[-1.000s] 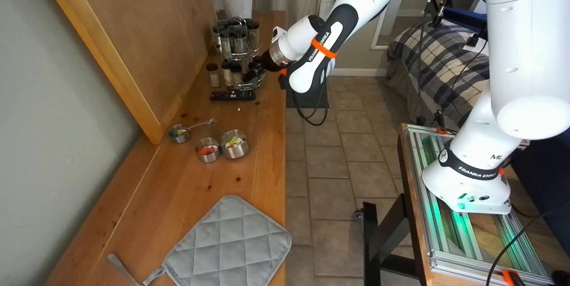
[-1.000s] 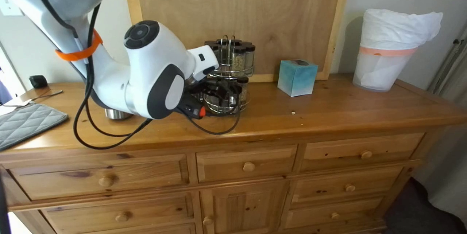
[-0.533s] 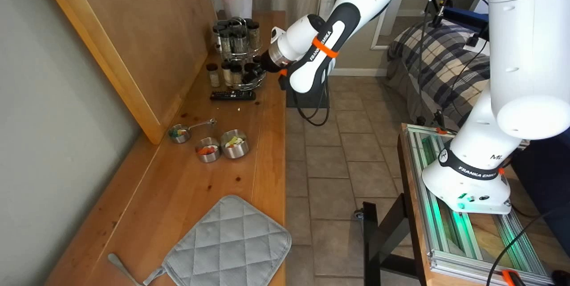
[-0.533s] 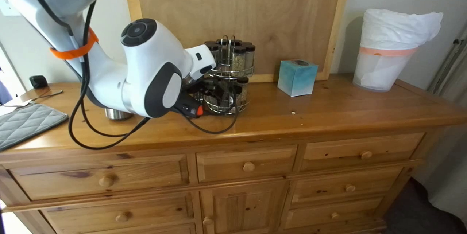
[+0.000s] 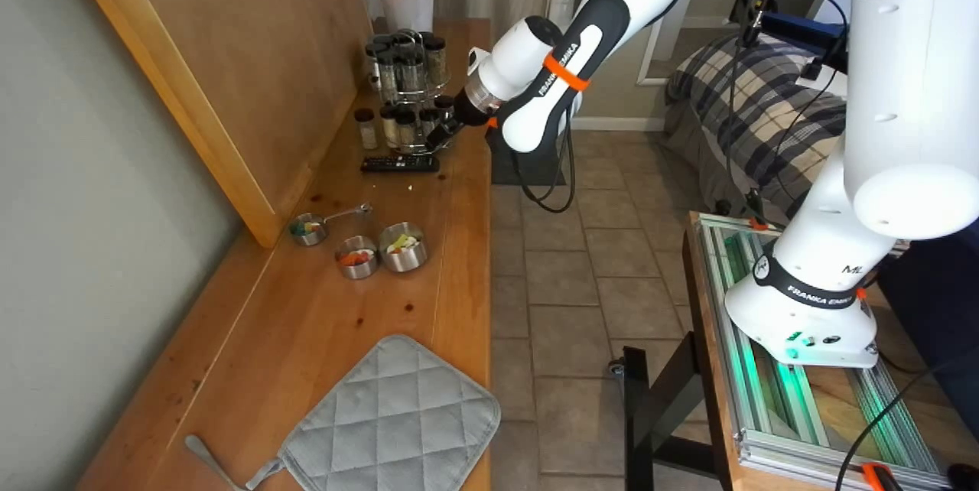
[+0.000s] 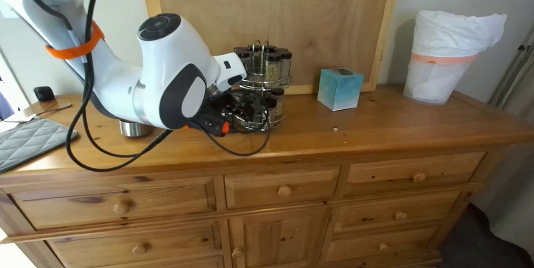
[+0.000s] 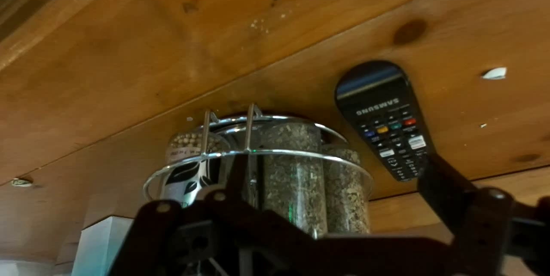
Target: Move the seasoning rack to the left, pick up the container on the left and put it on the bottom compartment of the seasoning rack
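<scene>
The seasoning rack point(image 6: 260, 82) is a two-tier wire stand full of dark-lidded spice jars, upright on the wooden dresser in both exterior views. A lone dark-lidded jar, the container point(image 5: 366, 129), stands outside the rack, close to the back board; the arm hides it in an exterior view from the front. My gripper point(image 5: 437, 138) is low beside the rack's bottom tier. In the wrist view the gripper point(image 7: 337, 162) is open, its fingers wide apart. Two jars and part of the rack's ring show between them. Whether the finger point(image 7: 238, 173) nearer the rack touches its ring, I cannot tell.
A black remote point(image 7: 380, 112) lies on the dresser near the rack. Three metal cups, one of them a bowl point(image 5: 402, 247) of chopped pieces, stand farther along, then a grey quilted mitt point(image 5: 398, 422). A blue tissue box point(image 6: 340, 89) and a white-lined bin point(image 6: 442, 72) are on the opposite side.
The arm has drawn back a little from the rack, and the gripper has shifted toward the remote's side. The rack and the jar beside it have stayed where they were.
</scene>
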You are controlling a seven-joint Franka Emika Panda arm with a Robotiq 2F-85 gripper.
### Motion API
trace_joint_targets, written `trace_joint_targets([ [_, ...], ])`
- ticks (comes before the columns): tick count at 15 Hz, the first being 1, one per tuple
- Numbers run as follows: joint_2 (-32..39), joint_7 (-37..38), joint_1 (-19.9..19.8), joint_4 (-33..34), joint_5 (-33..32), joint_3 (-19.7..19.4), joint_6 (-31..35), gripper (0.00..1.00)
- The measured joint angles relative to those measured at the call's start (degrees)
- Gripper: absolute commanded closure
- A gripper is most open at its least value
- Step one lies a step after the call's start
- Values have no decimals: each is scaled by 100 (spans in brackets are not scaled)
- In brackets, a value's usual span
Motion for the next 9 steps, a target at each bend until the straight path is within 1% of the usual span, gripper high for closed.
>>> trace_joint_targets([
  [5,-240,-86,28,-190,0,7,-482,0],
  [7,-451,-148,97,-407,21,-54,-684,0],
  [9,-708,-183,233,-715,26,-202,-814,0],
])
